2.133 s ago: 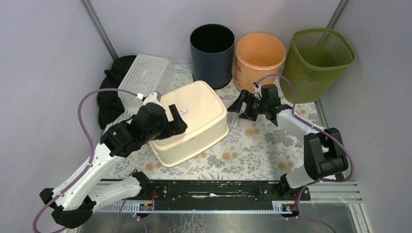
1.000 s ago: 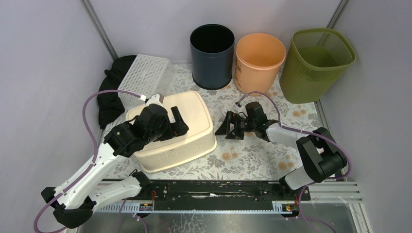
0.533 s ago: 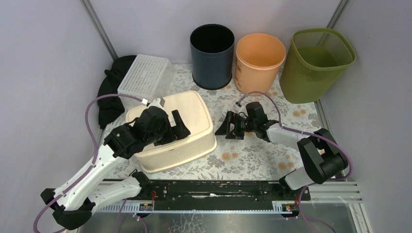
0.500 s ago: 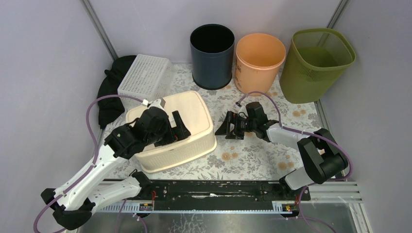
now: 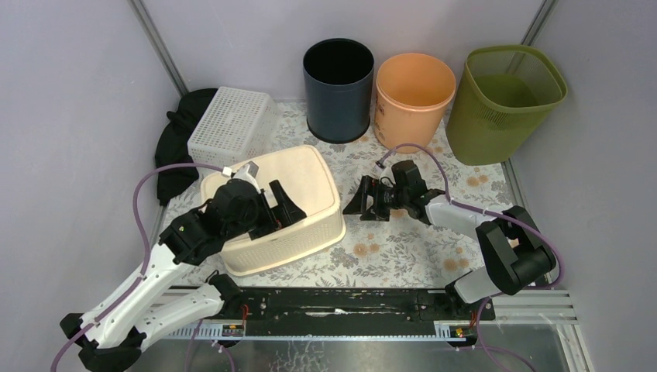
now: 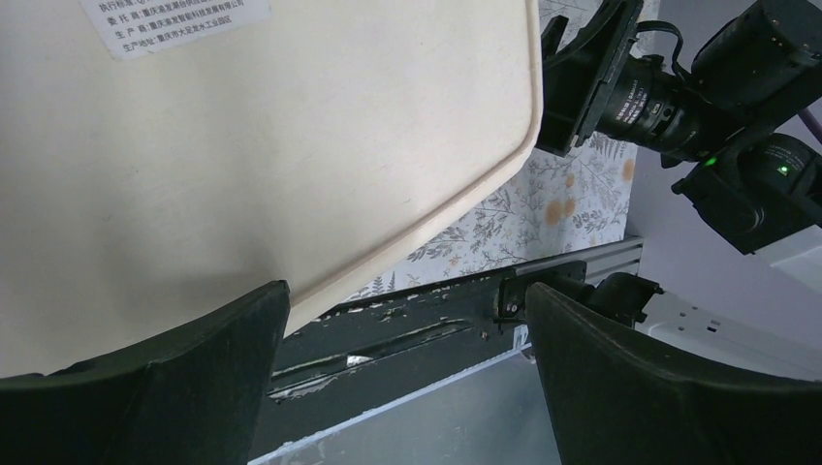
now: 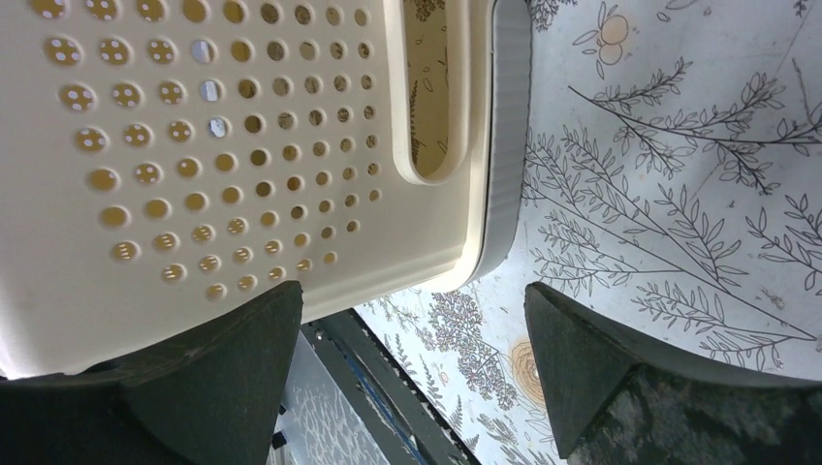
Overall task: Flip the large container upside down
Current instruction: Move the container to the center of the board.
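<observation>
The large basket (image 5: 310, 172) lies rim-down on the flowered table cover (image 5: 403, 232), left of centre, with its flat base facing up. A printed label (image 6: 174, 17) shows on that base. The side wall is perforated and has a handle slot (image 7: 431, 97) near the rim.

The left gripper (image 5: 285, 205) sits over the near part of the upturned base, jaws spread wide with nothing between them. Whether the fingers (image 6: 145, 387) touch the base cannot be told.

The right gripper (image 5: 360, 203) is low over the table just beside the basket's right wall. It is aimed at the slot, jaws apart and clear of the wall.

Behind the basket stand a white mesh crate (image 5: 228, 120), a black bin (image 5: 338, 77), an orange bin (image 5: 414, 85) and a green bin (image 5: 507, 93). A black cloth (image 5: 174, 147) lies at the far left.
</observation>
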Action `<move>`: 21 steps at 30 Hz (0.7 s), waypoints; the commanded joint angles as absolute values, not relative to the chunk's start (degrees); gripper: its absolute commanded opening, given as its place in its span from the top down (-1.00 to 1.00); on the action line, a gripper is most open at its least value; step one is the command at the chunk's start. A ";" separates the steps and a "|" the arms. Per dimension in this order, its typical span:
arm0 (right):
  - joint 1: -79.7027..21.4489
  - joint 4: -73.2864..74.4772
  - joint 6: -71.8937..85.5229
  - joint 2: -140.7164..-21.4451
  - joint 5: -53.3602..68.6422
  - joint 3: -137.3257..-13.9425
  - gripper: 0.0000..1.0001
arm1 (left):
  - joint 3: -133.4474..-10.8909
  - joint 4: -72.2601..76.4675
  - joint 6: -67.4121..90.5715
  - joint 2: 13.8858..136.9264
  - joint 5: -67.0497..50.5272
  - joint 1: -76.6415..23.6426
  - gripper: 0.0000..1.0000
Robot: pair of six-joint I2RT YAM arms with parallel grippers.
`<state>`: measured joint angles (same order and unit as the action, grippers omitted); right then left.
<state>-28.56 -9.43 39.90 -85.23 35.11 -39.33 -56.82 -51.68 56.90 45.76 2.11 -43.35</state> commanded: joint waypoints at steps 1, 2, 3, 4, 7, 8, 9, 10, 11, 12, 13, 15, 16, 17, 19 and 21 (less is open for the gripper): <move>-29.03 -8.96 38.37 -84.03 34.72 -42.46 -0.84 | -54.19 -55.41 59.37 45.31 -2.77 -43.58 -1.00; -29.05 -9.01 38.35 -84.35 34.79 -42.67 -0.84 | -54.49 -54.68 59.27 45.04 -3.50 -43.59 -1.00; -29.06 -9.09 38.40 -84.64 34.86 -42.78 -0.84 | -54.87 -53.96 59.35 44.62 -4.07 -43.60 -1.00; -29.07 -9.24 38.53 -84.93 34.89 -42.88 -0.84 | -55.37 -53.24 59.47 44.39 -4.68 -43.62 -1.00; -29.01 -9.76 38.74 -85.50 35.23 -42.87 -0.84 | -57.28 -51.23 59.18 44.17 -6.77 -43.60 -1.00; -29.08 -9.80 38.68 -85.52 35.17 -42.90 -0.84 | -57.75 -51.05 59.04 44.35 -7.36 -43.64 -1.00; -29.06 -9.86 38.67 -85.52 35.16 -42.89 -0.84 | -58.02 -50.87 58.84 44.50 -7.76 -43.64 -1.00; -29.03 -9.96 38.67 -85.54 35.16 -42.87 -0.84 | -57.95 -50.70 58.68 44.55 -8.16 -43.60 -1.00; -29.07 -9.93 38.59 -85.55 35.15 -42.89 -0.84 | -57.74 -50.26 58.55 44.52 -8.48 -43.59 -1.00; -29.05 -9.93 38.59 -85.68 35.15 -42.89 -0.84 | -57.31 -49.62 58.66 44.05 -8.67 -43.59 -1.00; -29.06 -10.05 38.63 -85.69 35.16 -42.82 -0.84 | -56.92 -49.02 58.77 43.50 -8.57 -43.66 -1.00; -29.00 -10.30 38.77 -85.78 35.31 -42.60 -0.84 | -56.19 -48.28 59.20 41.77 -7.27 -43.64 -1.00; -29.05 -10.47 38.83 -85.85 35.33 -42.51 -0.84 | -56.28 -48.37 58.98 41.03 -5.92 -43.60 -1.00; -29.02 -10.80 38.89 -85.87 35.40 -42.35 -0.84 | -56.41 -48.73 58.73 40.16 -3.86 -43.62 -1.00; -29.02 -11.21 39.10 -86.02 35.57 -42.07 -0.84 | -56.61 -49.71 58.39 38.42 1.85 -43.62 -1.00; -29.08 -11.73 39.40 -86.25 35.72 -41.78 -0.84 | -56.86 -50.17 57.60 37.23 6.12 -43.66 -1.00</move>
